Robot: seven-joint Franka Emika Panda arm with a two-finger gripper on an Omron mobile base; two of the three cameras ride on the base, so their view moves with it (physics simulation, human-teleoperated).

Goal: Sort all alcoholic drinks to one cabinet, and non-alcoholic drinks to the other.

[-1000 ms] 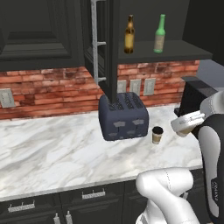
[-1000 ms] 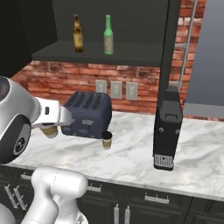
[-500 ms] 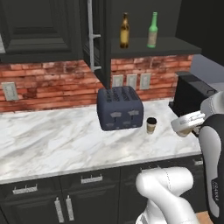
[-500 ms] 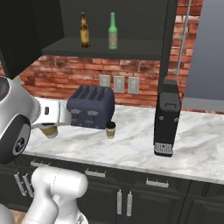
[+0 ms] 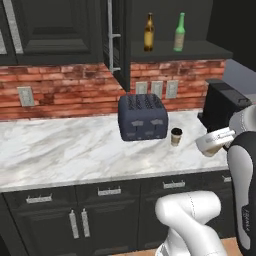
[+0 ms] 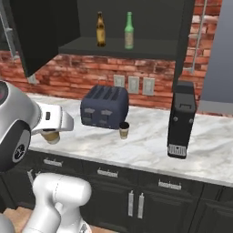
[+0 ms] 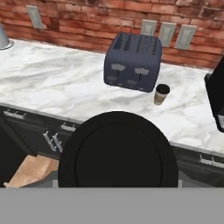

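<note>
Two alcoholic drinks stand side by side on the shelf of the open upper cabinet: an amber bottle point(image 5: 148, 32) point(image 6: 100, 29) and a green bottle point(image 5: 179, 32) point(image 6: 129, 31). One non-alcoholic drink, a tan paper cup point(image 5: 176, 136) point(image 6: 124, 130) point(image 7: 161, 94) with a dark lid, stands on the marble counter just right of the toaster. My gripper point(image 5: 214, 141) point(image 6: 52, 127) is shut on a second paper cup point(image 5: 212, 150) point(image 6: 51, 137), held over the counter's front edge. Its dark lid point(image 7: 118, 151) covers the lower hand view and hides my fingers.
A dark blue toaster point(image 5: 142, 117) point(image 6: 104, 107) point(image 7: 132, 61) sits mid-counter before the brick wall. A black coffee machine point(image 5: 222, 102) point(image 6: 181, 119) stands to the right. The open cabinet's door point(image 5: 117, 40) juts forward above the toaster. A closed upper cabinet point(image 5: 55, 30) hangs to the left.
Both base views have shifted, drawing back a little so more of the lower cabinets shows; the camera moved. The cup stays in my gripper, and the bottles and counter cup have not moved.
</note>
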